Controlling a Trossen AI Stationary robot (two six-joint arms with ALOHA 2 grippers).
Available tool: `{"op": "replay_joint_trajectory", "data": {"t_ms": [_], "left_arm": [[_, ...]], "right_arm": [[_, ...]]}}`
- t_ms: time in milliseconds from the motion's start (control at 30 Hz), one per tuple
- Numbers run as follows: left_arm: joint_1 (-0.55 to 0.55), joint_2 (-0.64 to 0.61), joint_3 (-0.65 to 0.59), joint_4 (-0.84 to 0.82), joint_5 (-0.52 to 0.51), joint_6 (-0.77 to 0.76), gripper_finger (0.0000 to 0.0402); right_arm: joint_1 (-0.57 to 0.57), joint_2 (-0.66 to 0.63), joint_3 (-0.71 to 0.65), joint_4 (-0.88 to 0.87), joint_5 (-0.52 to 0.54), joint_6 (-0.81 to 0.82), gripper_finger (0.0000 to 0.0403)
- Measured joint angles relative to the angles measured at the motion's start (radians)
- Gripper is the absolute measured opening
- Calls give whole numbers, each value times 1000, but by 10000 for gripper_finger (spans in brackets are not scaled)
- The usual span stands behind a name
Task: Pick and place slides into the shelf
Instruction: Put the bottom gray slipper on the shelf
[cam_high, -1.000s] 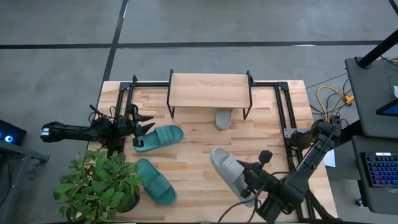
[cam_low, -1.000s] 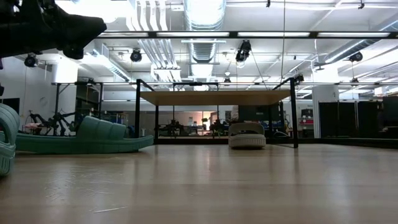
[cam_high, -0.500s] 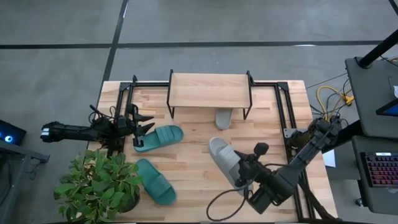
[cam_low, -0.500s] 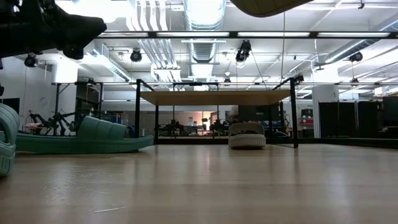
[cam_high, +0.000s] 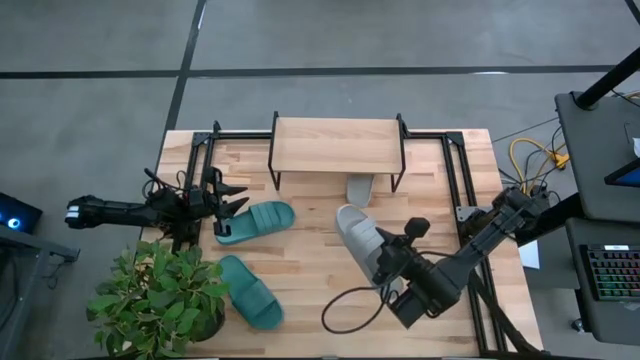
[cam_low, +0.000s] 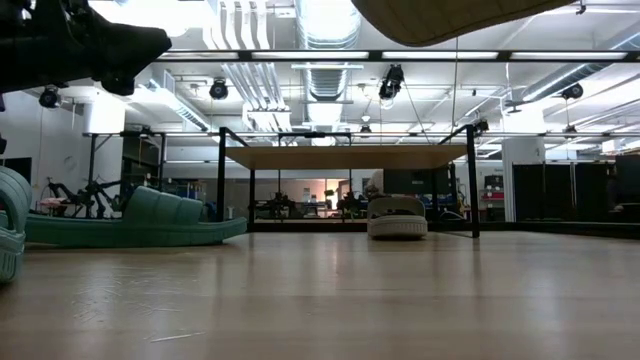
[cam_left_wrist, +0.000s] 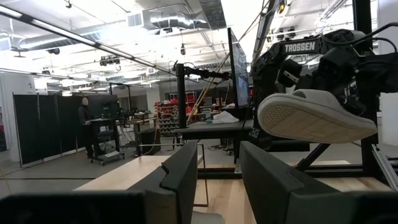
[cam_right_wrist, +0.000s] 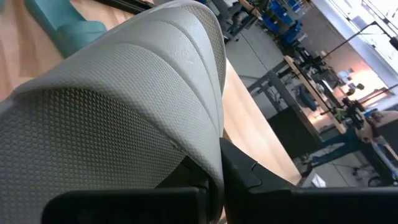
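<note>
**One grey slide in my grip, three more on the boards**

One light grey slide (cam_high: 362, 243) is clamped in my right gripper (cam_high: 391, 268), my fingers closed on its broad strap; close up the rubber shows a fine pebbled grain and smooth raised ribs arching over the strap. I hold it off the worktop (cam_high: 310, 285), well inside its right front corner, toe pointing towards the shelf. From the other arm's camera its thick sole reads as a pale, rounded wedge with a stippled rim.

My left gripper (cam_high: 232, 198) hovers at the worktop's left edge, fingers partly apart with nothing between them, just beside the heel of a teal slide (cam_high: 256, 220). That slide lies flat, matte and soft-edged, angled towards the middle. A second teal slide (cam_high: 249, 290) lies nearer the front left corner, right against a leafy potted plant (cam_high: 158, 300) that crowds that corner.

Farther back stands the shelf (cam_high: 336, 144), a pale wooden board on thin black metal legs, set at the middle of the rear edge. The other grey slide (cam_high: 360, 188) sits under it, towards its right legs, its end poking out in front. Black rail frames run along both side edges of the worktop.
</note>
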Motion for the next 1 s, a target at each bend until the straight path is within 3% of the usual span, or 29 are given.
{"op": "replay_joint_trajectory", "data": {"t_ms": [1000], "left_arm": [[0, 0, 0, 0, 0, 0, 107]], "right_arm": [[-187, -2, 0, -43, 0, -85, 9]]}}
